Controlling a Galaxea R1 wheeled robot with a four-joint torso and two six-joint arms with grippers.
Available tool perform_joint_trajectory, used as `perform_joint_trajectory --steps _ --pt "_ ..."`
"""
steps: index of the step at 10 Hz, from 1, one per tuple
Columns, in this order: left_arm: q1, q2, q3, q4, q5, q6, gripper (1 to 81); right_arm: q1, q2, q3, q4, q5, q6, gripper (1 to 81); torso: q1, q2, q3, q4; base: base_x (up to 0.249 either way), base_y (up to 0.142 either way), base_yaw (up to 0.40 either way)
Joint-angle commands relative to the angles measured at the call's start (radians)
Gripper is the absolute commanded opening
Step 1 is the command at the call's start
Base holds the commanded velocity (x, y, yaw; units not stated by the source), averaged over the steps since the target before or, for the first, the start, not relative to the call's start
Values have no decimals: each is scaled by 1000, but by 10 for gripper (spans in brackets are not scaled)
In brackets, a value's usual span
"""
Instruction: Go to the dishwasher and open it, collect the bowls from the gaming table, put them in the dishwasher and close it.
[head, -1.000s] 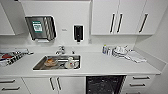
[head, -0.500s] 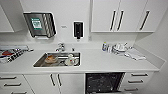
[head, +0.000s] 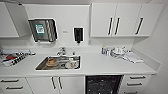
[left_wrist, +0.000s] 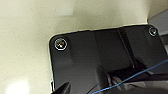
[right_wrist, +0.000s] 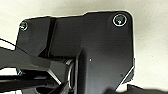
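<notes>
The dishwasher (head: 103, 84) sits under the white counter (head: 100, 65), right of the sink, and shows as a dark speckled rectangle between white cabinet fronts. I face it from a short distance, roughly square on. The bowls and the gaming table are out of view. In both wrist views a pale speckled surface lies behind the robot's dark plate.
A steel sink (head: 58, 62) holds dishes, with a tap behind it. White dishes and cloths (head: 120, 52) crowd the counter's right end, and a rack of items (head: 12, 58) its left. Wall cabinets (head: 113, 21) hang above. Drawers (head: 136, 80) flank the dishwasher on the right.
</notes>
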Motion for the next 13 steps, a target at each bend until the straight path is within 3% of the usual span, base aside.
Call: perform_joint_trajectory --steps 1,2,5,8,10,11,13 --pt "-36 -1 -5 10 51 9 811 35 -4 -4 12 -54 -3 811 -62 96 80 0 0 0 0" --pt "-36 2 -5 10 51 9 811 35 -4 -4 12 -54 -3 811 -87 134 27 0 0 0 0" --pt "-36 8 -5 8 51 24 811 40 -4 -3 12 -54 -3 811 -144 220 63 0 0 0 0" --pt "-36 10 -4 8 51 24 811 43 -4 -4 12 -54 -3 811 -211 328 65 0 0 0 0" --pt "-36 8 -5 8 51 24 811 43 -4 1 12 -54 -3 811 -211 386 66 0 0 0 0" --pt "-36 8 -5 8 51 26 811 43 -4 1 12 -54 -3 811 -193 338 66 0 0 0 0" --pt "-36 10 -5 8 51 26 811 43 -4 -3 12 -54 -3 811 -211 386 65 0 0 0 0"
